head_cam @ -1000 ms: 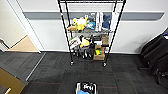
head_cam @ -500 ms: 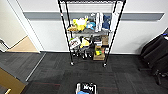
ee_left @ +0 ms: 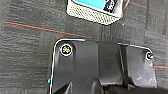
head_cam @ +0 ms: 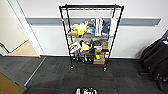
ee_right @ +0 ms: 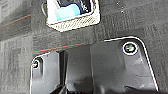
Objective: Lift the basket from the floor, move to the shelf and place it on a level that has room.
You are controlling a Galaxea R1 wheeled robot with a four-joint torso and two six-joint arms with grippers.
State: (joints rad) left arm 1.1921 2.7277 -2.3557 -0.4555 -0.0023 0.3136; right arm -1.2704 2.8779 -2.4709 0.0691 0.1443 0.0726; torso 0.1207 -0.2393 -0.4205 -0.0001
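Observation:
The basket [head_cam: 85, 90] stands on the floor [head_cam: 120, 77], a dark grey carpet, at the near edge of the head view, in front of the shelf. Its cream weave shows close in the left wrist view [ee_left: 92, 12] and in the right wrist view [ee_right: 75, 23], with blue and dark items inside. Both wrists hang over the carpet just short of the basket, one on each side. The shelf [head_cam: 91, 37] is a black wire rack against the white wall, its lower tiers cluttered. Its top level [head_cam: 91, 7] is bare.
At the left an open doorway leads onto a tan wooden floor [head_cam: 23, 50]. A brown panel [head_cam: 7, 86] sits at the near left corner. Dark bags or clothing [head_cam: 156, 60] lie at the right wall. A thin red line [ee_left: 45, 29] crosses the carpet.
The whole head view has shifted slightly, so the camera moved. The basket now sits a little lower at the picture's edge and still rests on the carpet.

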